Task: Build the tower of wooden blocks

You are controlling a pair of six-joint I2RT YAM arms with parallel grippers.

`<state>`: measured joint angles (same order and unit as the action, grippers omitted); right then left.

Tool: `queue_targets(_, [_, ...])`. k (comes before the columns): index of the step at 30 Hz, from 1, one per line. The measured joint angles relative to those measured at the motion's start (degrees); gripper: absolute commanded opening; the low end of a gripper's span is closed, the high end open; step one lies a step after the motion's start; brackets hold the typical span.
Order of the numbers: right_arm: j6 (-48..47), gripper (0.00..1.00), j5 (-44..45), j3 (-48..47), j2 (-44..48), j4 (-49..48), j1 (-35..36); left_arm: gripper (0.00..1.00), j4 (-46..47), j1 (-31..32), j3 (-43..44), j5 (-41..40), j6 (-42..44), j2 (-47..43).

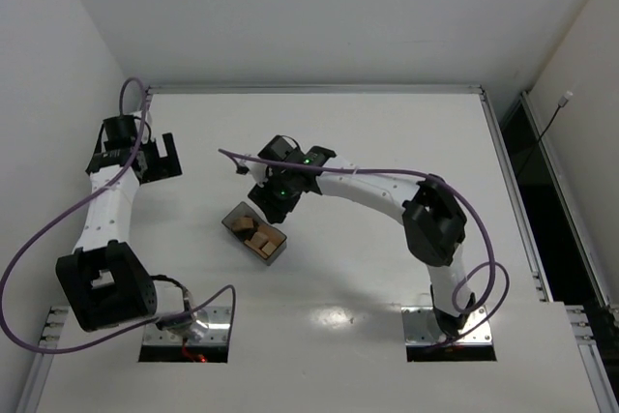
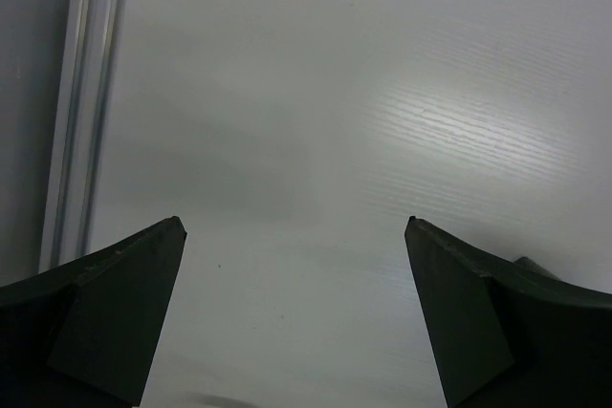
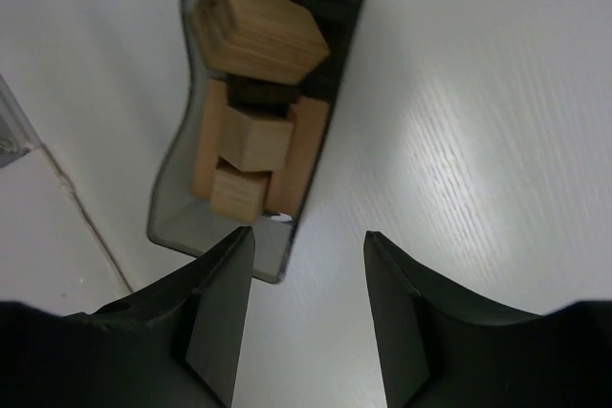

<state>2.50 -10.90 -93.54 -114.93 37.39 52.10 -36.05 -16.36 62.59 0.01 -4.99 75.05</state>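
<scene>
Right black two-finger gripper [image 3: 308, 260], on an arm bending leftward toward table centre, is hovering just beside one end of the translucent grey plastic bin [image 3: 170, 203], its fingers standing apart and gripping nothing. Left black gripper [image 2: 295, 236], near the far left edge of the white table [image 2: 382, 93], is hanging wide open and empty. Light tan wood blocks [image 3: 256, 136] are lying jumbled inside the bin, partly hiding a dark brown piece [image 3: 260, 93].
</scene>
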Motion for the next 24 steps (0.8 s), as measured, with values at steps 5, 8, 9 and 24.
queue_targets(5, [0.55,0.45,-1.01,-1.25,-0.98,-0.63,2.43,1.0,-0.04,-3.39,0.07,0.2,0.0,2.69])
queue_targets(8, [0.59,0.45,-1.27,-1.2,-1.51,-0.74,2.54,1.0,-0.44,-4.83,0.24,0.83,0.0,3.26])
queue_targets(9, [0.59,0.45,-1.27,-1.2,-1.77,-0.72,2.45,1.0,-0.44,-5.16,0.39,1.11,0.02,3.28])
queue_targets(24, [0.74,0.41,-1.05,1.2,-4.81,-1.09,2.03,1.0,-1.09,-8.17,2.51,3.82,-0.02,5.77])
